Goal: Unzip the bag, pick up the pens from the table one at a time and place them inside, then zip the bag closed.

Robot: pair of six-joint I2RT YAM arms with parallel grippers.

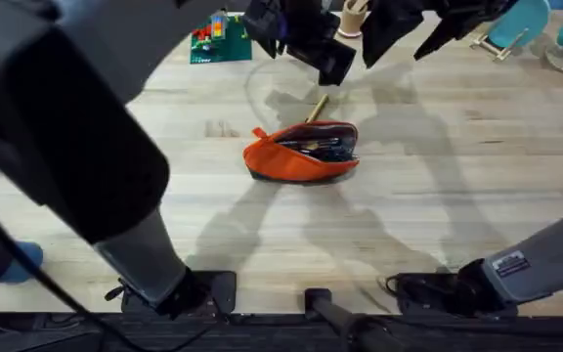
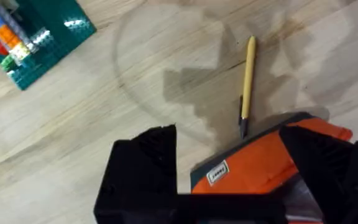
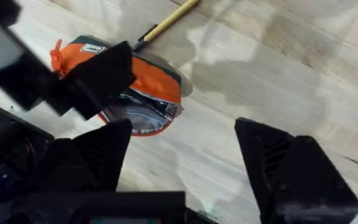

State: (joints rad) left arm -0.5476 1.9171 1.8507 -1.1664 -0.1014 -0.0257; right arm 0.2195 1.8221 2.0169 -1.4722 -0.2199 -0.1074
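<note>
While both end effectors hover with fingers apart, the bag (image 1: pixel 303 152) lies unzipped beneath them.

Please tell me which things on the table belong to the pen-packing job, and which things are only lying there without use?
Part of the job:
- orange bag, unzipped
- yellow pen, lying on the table beside the bag

Just lying about:
- green brick plate with coloured bricks
- tan cup at the far edge
- teal things at the far right
</note>
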